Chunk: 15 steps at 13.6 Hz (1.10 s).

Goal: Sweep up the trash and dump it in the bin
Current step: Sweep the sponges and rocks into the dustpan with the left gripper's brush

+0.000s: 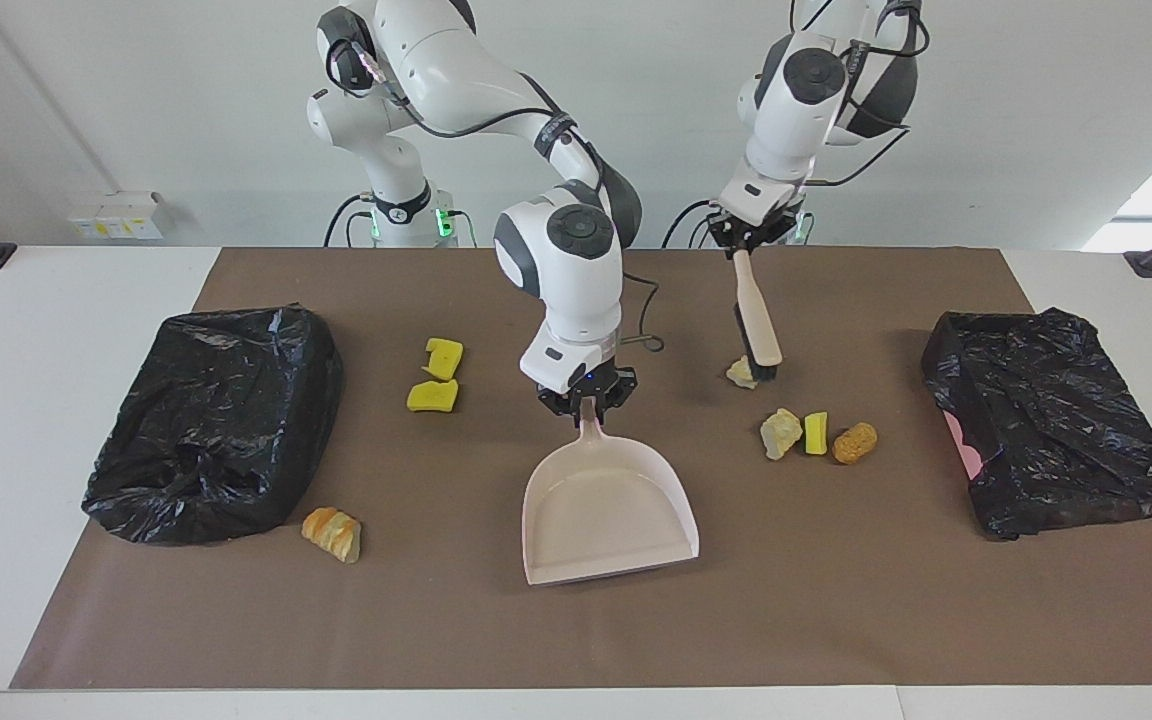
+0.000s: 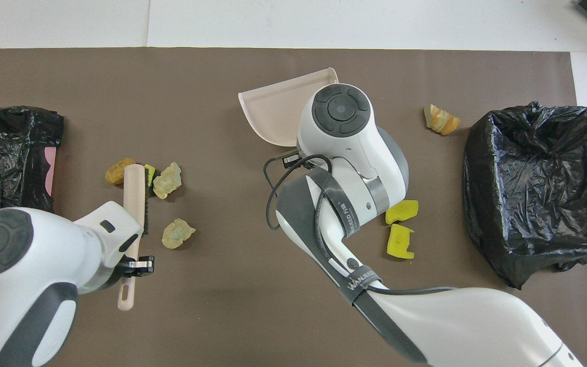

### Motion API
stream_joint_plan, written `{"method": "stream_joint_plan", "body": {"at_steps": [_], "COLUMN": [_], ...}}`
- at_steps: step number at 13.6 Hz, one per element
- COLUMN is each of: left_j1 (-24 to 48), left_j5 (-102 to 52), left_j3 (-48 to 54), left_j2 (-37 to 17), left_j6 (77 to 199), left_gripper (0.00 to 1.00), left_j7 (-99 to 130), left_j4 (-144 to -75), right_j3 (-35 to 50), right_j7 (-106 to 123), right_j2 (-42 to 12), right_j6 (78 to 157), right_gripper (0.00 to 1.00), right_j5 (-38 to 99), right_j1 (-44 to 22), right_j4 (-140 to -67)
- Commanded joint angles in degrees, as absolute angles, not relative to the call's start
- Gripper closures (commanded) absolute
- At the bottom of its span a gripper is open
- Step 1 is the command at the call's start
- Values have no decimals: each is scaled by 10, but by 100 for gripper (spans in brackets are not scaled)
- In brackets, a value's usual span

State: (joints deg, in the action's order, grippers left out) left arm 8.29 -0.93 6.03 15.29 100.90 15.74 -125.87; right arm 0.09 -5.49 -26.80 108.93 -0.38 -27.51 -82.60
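Facing view: both hands loaded.
Right hand grips dustpan; left hand grips brush, bristles beside pale trash lump.

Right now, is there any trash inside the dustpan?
No, the dustpan held by the right gripper shows only its bare pink tray, and the trash lumps lie on the brown mat beside it.

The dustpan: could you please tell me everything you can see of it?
The dustpan looks like pale pink plastic: a wide, shallow scoop with raised side walls and a short handle. It appears empty. The right gripper holds it by the handle, its open lip pointing away from the robots, low over the middle of the brown mat. No trash touches it.
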Motion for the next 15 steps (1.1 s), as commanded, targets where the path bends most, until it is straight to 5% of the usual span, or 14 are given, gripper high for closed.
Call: {"method": "stream_joint_plan", "body": {"at_steps": [1, 9, 15], "left_j1": [31, -31, -29], "left_j5": [24, 117, 115], "left_j3": [68, 68, 69], "left_j2": [57, -35, -27], "left_j6": [952, 1018, 1136], "left_gripper": [100, 100, 100], "left_j7": [125, 14, 10], "left_j4": [-1126, -1091, -1221], "right_j3": [4, 5, 5], "right_j7": [93, 443, 497], "right_j2": [-233, -163, -171], "right_j6": [1032, 1081, 1169], "right_gripper": [100, 100, 100], "right_j5": [-14, -102, -103], "right_j1": [-272, -280, -301], "right_j4": [-859, -1019, -1060]}}
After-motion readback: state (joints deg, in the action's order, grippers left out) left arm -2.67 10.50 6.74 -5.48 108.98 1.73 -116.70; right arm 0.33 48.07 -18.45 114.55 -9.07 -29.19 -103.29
